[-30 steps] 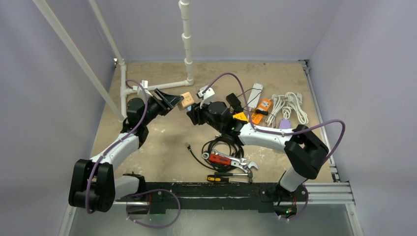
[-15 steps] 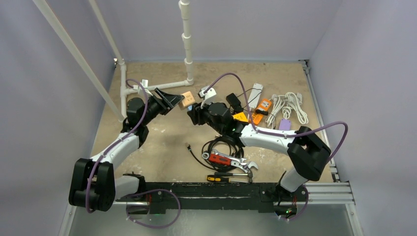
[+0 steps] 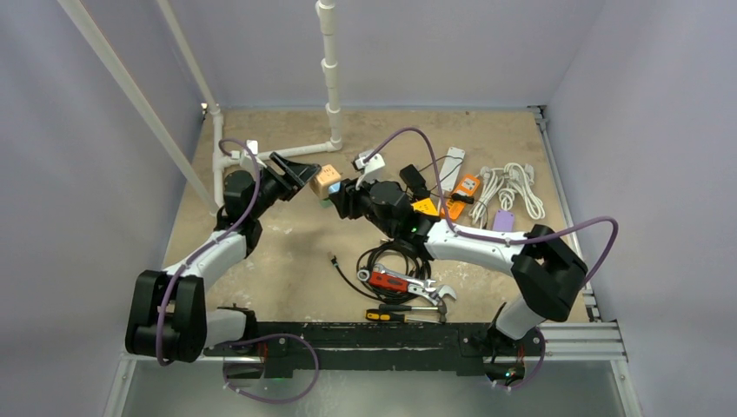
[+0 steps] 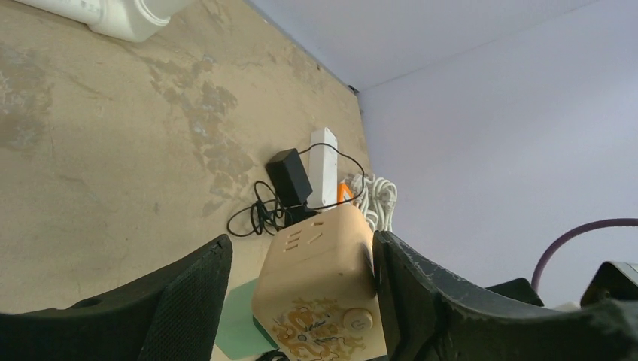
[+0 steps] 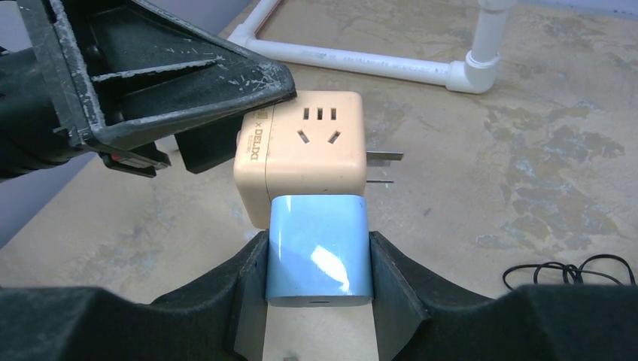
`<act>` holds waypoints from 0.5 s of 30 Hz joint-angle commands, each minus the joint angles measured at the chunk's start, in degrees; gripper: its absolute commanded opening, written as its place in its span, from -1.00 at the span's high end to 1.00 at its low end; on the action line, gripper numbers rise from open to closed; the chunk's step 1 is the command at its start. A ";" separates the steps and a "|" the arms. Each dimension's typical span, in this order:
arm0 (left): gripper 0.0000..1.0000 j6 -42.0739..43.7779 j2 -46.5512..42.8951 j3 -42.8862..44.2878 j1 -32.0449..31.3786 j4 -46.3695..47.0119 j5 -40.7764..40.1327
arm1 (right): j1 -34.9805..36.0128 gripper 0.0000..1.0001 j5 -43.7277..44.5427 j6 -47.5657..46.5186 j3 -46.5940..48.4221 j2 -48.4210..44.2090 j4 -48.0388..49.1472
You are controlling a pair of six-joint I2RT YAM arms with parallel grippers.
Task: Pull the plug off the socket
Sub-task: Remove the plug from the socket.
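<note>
The socket is a beige cube with a dragon print, held in the air between the two arms. A light blue plug sits plugged into its underside and shows as a teal block in the left wrist view. My right gripper is shut on the plug, both pads flat against its sides. My left gripper stands open around the cube. One finger still touches its side, and the other is clear of it with a gap.
White PVC pipes run along the back left. A black adapter with its cable, a white power strip, an orange meter and a white cable bundle lie right of the socket. A black cable coil, a red wrench and screwdrivers lie near the front.
My left gripper's jaws have spread and one finger has come off the socket cube. The cube has hardly moved. The right gripper's hold on the plug is unchanged.
</note>
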 commanded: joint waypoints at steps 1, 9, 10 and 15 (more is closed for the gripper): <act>-0.35 1.97 0.43 1.46 0.52 2.03 -1.62 | 0.58 1.00 -0.01 2.18 4.34 -2.53 7.41; -0.42 0.81 1.53 1.40 0.30 4.25 0.40 | 0.58 1.00 0.37 2.24 6.15 0.66 7.46; -0.43 0.59 1.88 1.55 0.22 4.52 0.84 | 0.57 1.00 0.56 2.36 6.09 0.97 7.54; -0.52 0.29 3.17 2.13 -0.41 5.83 2.60 | 0.59 1.00 1.93 3.41 6.25 2.51 7.39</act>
